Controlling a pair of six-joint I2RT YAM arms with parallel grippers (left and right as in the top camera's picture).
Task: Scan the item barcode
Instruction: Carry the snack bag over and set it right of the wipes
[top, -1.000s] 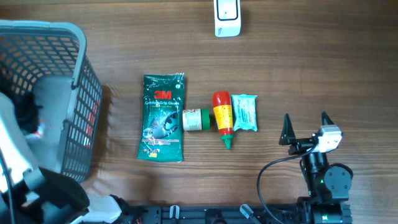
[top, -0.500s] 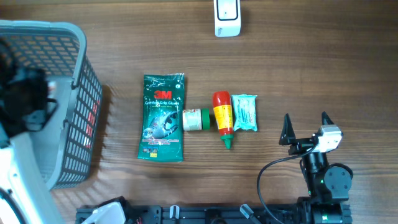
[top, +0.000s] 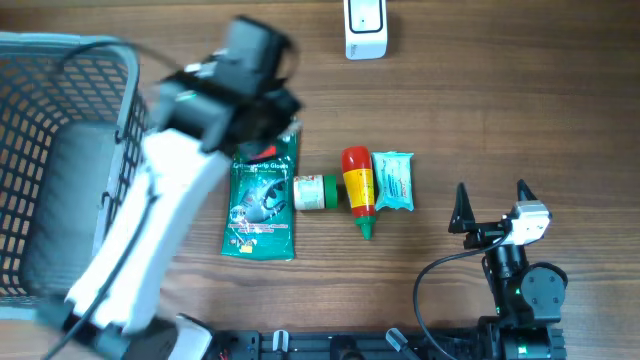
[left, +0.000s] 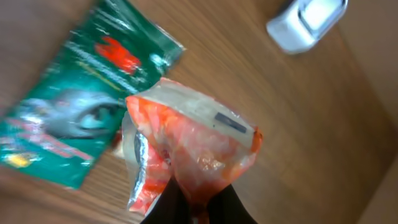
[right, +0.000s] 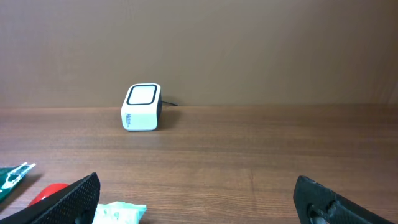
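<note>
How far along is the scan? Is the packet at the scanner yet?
Done: the left gripper is shut on the orange packet, held in the air outside the basket. In hand: the packet is near the green glove pack, short of the scanner. Left: present the barcode to the scanner. The right gripper is open and idle.

Grey basket (top: 62, 41), green glove pack (top: 262, 215), red bottle (top: 357, 183), mint packet (top: 394, 181)
</note>
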